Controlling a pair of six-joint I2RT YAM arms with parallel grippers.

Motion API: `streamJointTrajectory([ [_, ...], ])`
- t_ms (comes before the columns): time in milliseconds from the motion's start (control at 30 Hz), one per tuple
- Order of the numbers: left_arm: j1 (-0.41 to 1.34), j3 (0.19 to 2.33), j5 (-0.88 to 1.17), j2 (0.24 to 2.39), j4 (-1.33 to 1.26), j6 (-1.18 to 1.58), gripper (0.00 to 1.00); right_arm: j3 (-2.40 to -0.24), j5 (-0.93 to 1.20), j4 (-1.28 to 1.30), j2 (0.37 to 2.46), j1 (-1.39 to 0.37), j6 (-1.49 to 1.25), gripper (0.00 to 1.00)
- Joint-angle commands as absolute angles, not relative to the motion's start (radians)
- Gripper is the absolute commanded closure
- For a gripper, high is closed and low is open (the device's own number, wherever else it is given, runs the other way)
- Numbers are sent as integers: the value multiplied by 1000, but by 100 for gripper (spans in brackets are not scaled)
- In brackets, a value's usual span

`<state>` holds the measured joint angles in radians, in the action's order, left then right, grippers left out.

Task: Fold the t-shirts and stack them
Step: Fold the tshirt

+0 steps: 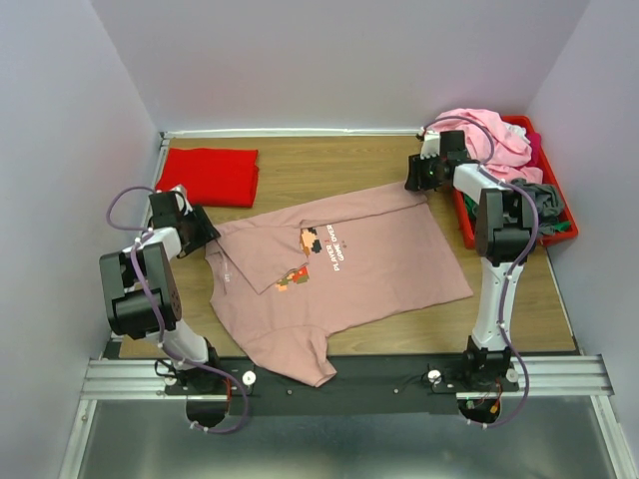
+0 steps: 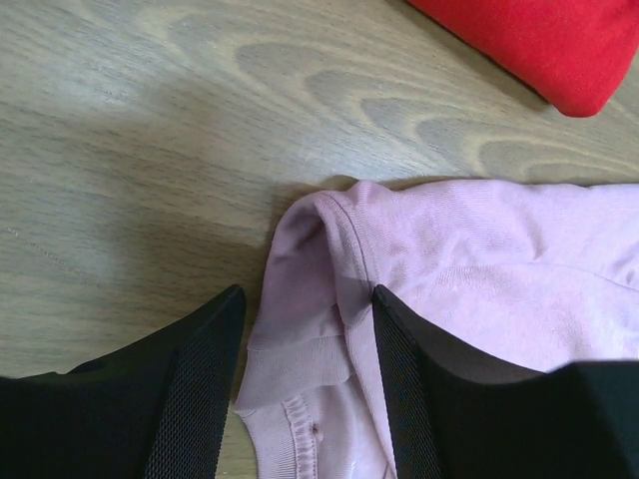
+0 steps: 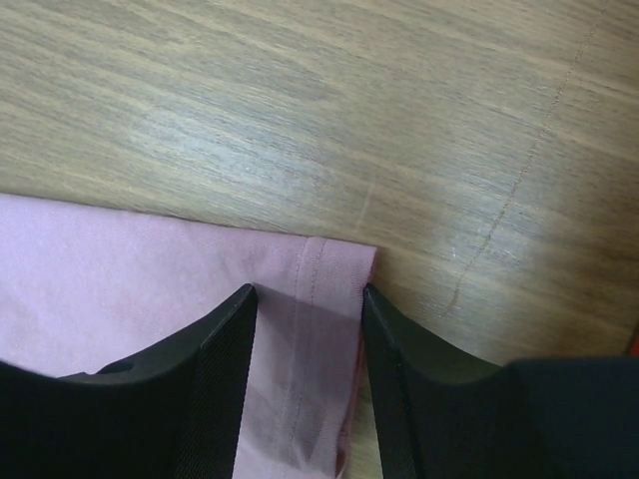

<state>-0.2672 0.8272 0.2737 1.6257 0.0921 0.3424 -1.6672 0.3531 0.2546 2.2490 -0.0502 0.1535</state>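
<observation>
The dusty-pink t-shirt [image 1: 349, 269] lies spread, print up, in the middle of the wooden surface [image 1: 329, 165]. The left fingers [image 2: 190, 399] stand partly open astride its bunched left edge, probably the shoulder by the collar. The right fingers [image 3: 215, 389] stand partly open astride its far-right hem corner. A folded red t-shirt [image 1: 210, 175] lies far left, and other t-shirts [image 1: 489, 135] are heaped in the red bin [image 1: 467, 222].
</observation>
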Motion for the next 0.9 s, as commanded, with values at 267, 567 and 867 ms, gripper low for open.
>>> streamJointTrajectory([
  [267, -256, 847, 264, 1678, 141, 316, 70, -1683, 377, 307, 2321, -43, 152, 66],
  [567, -255, 857, 350, 1652, 100, 305, 100, -1697, 410, 322, 2324, -43, 173, 97],
  [867, -255, 836, 307, 1483, 49, 313, 100, -1713, 411, 322, 2273, -43, 198, 99],
])
